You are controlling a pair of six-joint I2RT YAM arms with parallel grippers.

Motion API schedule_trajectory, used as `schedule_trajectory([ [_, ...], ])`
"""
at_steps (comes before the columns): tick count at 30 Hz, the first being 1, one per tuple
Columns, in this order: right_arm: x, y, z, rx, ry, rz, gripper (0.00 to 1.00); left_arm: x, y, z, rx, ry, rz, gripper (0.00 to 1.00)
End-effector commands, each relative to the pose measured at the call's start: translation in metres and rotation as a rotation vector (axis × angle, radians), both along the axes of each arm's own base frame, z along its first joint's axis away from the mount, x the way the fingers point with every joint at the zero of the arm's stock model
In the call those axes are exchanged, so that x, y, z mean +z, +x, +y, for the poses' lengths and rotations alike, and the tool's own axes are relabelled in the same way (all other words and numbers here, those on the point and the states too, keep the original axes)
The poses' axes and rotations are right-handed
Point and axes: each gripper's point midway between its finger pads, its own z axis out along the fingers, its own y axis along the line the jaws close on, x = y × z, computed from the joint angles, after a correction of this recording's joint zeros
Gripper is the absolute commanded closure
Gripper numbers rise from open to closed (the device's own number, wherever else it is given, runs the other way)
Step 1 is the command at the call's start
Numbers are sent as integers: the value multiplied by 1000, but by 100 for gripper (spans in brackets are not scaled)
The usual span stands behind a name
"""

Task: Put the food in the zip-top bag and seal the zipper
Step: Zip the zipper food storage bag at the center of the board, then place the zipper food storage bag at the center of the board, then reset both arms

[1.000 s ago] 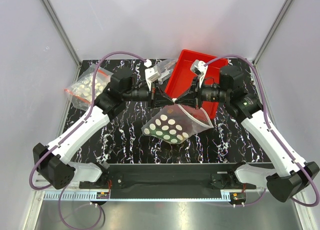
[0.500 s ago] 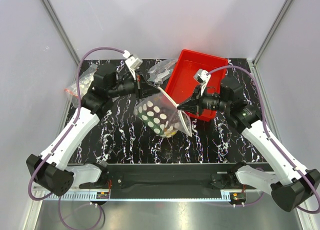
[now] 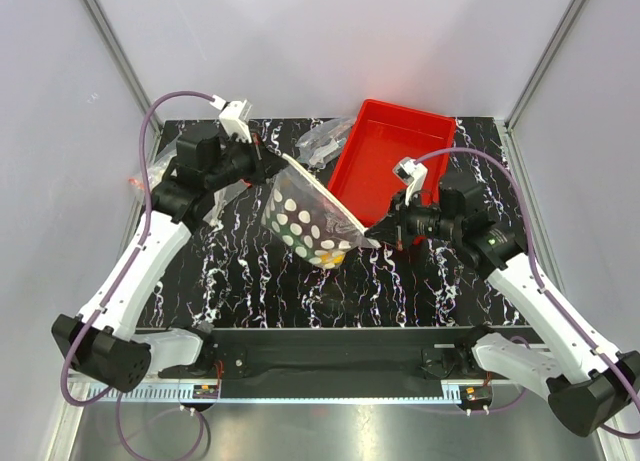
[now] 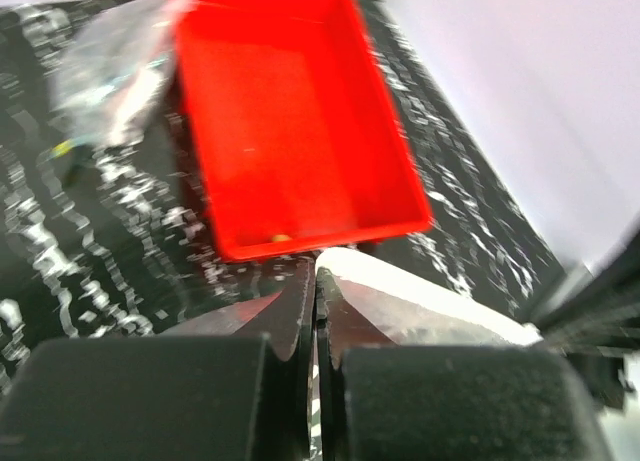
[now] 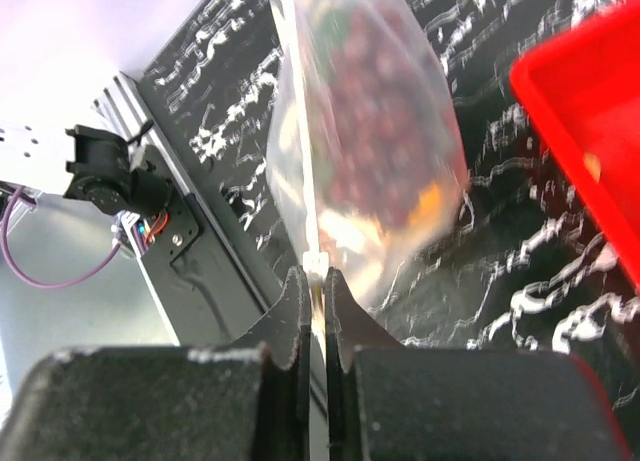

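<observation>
The dotted zip-top bag [image 3: 300,216] hangs stretched between both grippers above the table. Its zipper [image 3: 326,194] runs along the upper edge from one gripper to the other. My left gripper [image 3: 276,165] is shut on the bag's far-left corner, also seen in the left wrist view [image 4: 317,273]. My right gripper [image 3: 375,231] is shut on the near-right corner, where the right wrist view [image 5: 315,273] shows the bag's edge between the jaws. The food lies inside: dark red grapes [image 5: 380,111], an orange-yellow fruit [image 5: 436,197] and something green [image 5: 335,21]. The fish is hidden.
A red tray [image 3: 385,161] with a small yellow-orange thing in it lies at the back right, just behind the bag. A small clear bag [image 3: 325,139] lies left of it. Another bag with white contents [image 3: 150,173] sits at the back left, behind the left arm.
The left gripper has swung back and left, and the right gripper has come nearer and lower. The bag has turned with them and now hangs slanted, left of the tray.
</observation>
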Motion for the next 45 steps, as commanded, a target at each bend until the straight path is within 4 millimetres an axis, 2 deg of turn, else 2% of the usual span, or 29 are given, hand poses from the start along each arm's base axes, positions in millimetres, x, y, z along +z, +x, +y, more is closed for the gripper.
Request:
schedule_trajectory([
  [1, -15, -14, -11, -54, -47, 105, 100, 30, 33, 31, 207, -11, -105, 100],
  [4, -22, -18, -18, -90, -83, 166, 100, 21, 36, 32, 215, 1, -95, 100],
  [8, -20, -21, -23, -132, -84, 196, 100, 10, 37, 18, 149, -33, -73, 100],
  [11, -28, -12, -32, -206, -133, 217, 100, -10, 42, 13, 146, -46, -31, 100],
  [12, -33, -5, -36, -250, -160, 221, 100, -25, 44, 11, 144, -43, -4, 100],
  [20, -26, 35, -58, -474, -222, 159, 100, -51, 72, 0, 156, -59, 39, 100],
  [21, -24, 47, -63, -529, -243, 146, 83, -54, 77, -3, 150, -57, 51, 94],
  [22, -25, 51, -66, -552, -258, 149, 75, -55, 78, -3, 145, -55, 56, 86],
  [23, -24, 59, -69, -582, -269, 135, 71, -53, 79, -4, 143, -59, 56, 70],
  [24, -20, 67, -69, -606, -272, 125, 51, -50, 77, -3, 144, -61, 50, 57],
  [25, -15, 71, -69, -615, -262, 109, 39, -46, 75, -2, 150, -63, 42, 44],
  [26, -9, 75, -68, -623, -250, 97, 34, -42, 74, 2, 167, -62, 30, 24],
  [27, 2, 77, -66, -619, -227, 74, 31, -29, 68, 7, 183, -68, 2, 18],
  [28, 12, 78, -65, -616, -203, 52, 21, -27, 65, 11, 199, -62, 3, 14],
  [29, 24, 79, -67, -634, -178, 26, 19, -21, 63, 18, 232, -54, -9, 10],
  [30, 37, 78, -68, -640, -152, 2, 18, -3, 56, 27, 265, -63, -37, 4],
  [31, 47, 78, -68, -643, -122, -23, 15, -7, 51, 37, 318, -40, -6, 4],
  [32, 61, 73, -74, -663, -84, -55, 15, -2, 45, 43, 341, -40, -6, 3],
  [34, 71, 70, -79, -691, -32, -91, 14, 12, 25, 58, 388, -51, -13, 2],
  [35, 84, 62, -87, -718, 19, -125, 9, 16, 16, 61, 398, -71, -11, 1],
  [36, 77, 59, -91, -737, 26, -119, 4, 19, -1, 66, 401, -88, -17, 1],
  [37, 81, 57, -97, -767, 55, -135, 0, 19, -11, 67, 393, -103, -14, 1],
  [38, 80, 50, -107, -801, 76, -145, 0, 6, -19, 68, 388, -110, 20, 1],
  [39, 78, 46, -112, -813, 77, -151, 0, 8, -36, 70, 373, -131, 12, 1],
  [40, 76, 42, -117, -829, 77, -152, 0, 2, -47, 68, 355, -158, 37, 1],
  [41, 70, 34, -121, -829, 84, -150, 0, -19, -63, 69, 339, -162, 60, 1],
  [43, 62, 27, -124, -829, 90, -147, 0, -34, -78, 67, 298, -168, 56, 1],
  [44, 52, 21, -129, -847, 103, -135, 0, -44, -88, 73, 308, -157, 61, 1],
  [45, 51, 20, -132, -871, 135, -136, 0, -55, -95, 77, 310, -123, 80, 1],
])
